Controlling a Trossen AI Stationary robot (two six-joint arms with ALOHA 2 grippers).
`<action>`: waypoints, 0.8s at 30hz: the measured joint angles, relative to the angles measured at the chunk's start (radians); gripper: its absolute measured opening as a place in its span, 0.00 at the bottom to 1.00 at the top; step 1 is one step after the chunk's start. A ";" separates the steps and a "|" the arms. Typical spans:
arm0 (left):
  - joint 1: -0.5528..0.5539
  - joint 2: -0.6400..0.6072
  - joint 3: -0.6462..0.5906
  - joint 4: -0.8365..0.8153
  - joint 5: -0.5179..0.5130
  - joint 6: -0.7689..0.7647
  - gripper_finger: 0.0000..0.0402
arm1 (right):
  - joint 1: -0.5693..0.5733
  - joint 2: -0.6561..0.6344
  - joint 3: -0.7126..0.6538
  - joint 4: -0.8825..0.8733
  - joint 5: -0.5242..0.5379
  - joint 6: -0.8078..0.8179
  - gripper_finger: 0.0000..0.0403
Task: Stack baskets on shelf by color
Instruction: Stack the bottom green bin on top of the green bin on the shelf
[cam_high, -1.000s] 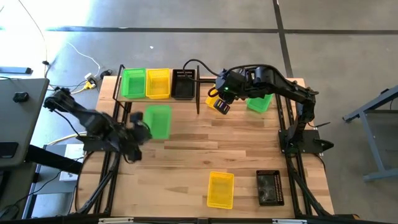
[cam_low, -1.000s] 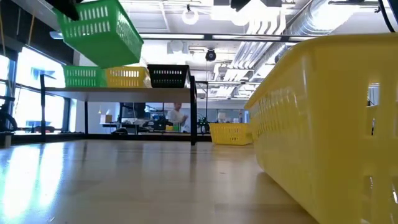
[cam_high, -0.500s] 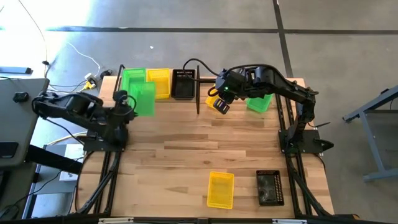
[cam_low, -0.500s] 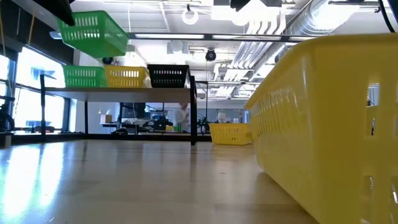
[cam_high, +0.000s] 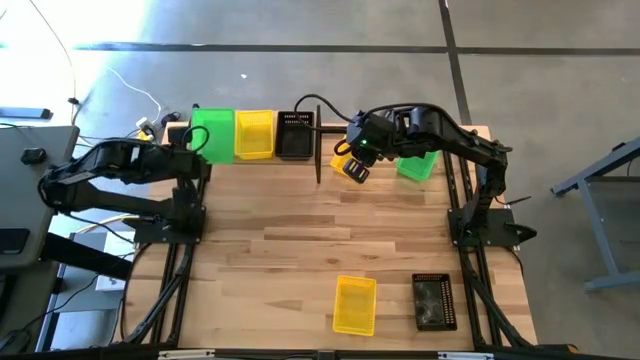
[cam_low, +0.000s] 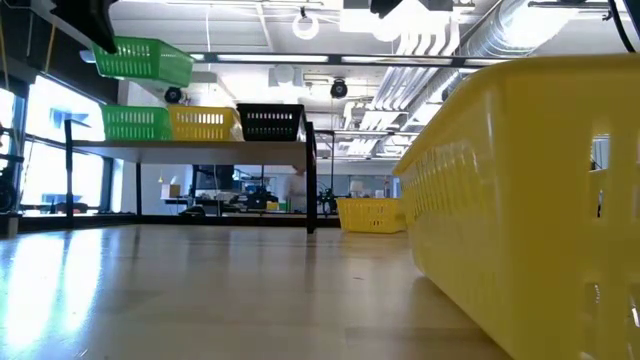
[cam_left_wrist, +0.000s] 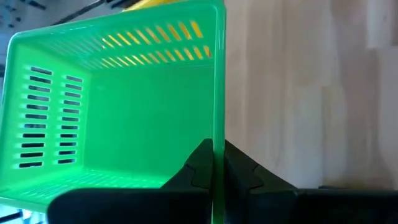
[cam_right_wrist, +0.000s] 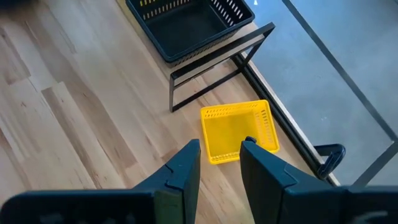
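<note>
The left gripper (cam_left_wrist: 212, 163) is clamped tight on the rim of a green basket (cam_high: 212, 131), which it holds in the air above the green basket already on the shelf (cam_low: 134, 123), at the shelf's left end. In the low view the carried basket (cam_low: 145, 58) hangs tilted, clear of the one beneath it. Seen from the left wrist, it is empty.

The shelf (cam_low: 190, 146) carries three baskets in a row: green, then a yellow basket (cam_high: 254, 134), then a black basket (cam_high: 294, 134). None of them shows any contents.

The right gripper (cam_right_wrist: 221, 152) hovers just right of the shelf, over a yellow basket on the table (cam_right_wrist: 239, 130). Its fingers stand partly open with nothing between them. That basket is empty. Near it, partly under the right arm, lies another green basket (cam_high: 419, 166).

At the table's near edge sit a second yellow basket (cam_high: 355, 305) and, beside it, a black basket (cam_high: 434, 301); both stand apart and unstacked.
</note>
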 joint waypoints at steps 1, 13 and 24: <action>0.023 0.002 0.000 0.002 0.000 0.023 0.00 | 0.000 0.000 0.000 0.001 0.004 -0.008 0.24; 0.299 0.085 0.000 0.049 0.035 0.197 0.00 | 0.000 0.000 0.000 0.017 0.014 -0.079 0.24; 0.536 0.167 0.000 0.106 0.204 0.297 0.00 | 0.000 0.000 0.000 0.016 0.008 -0.139 0.24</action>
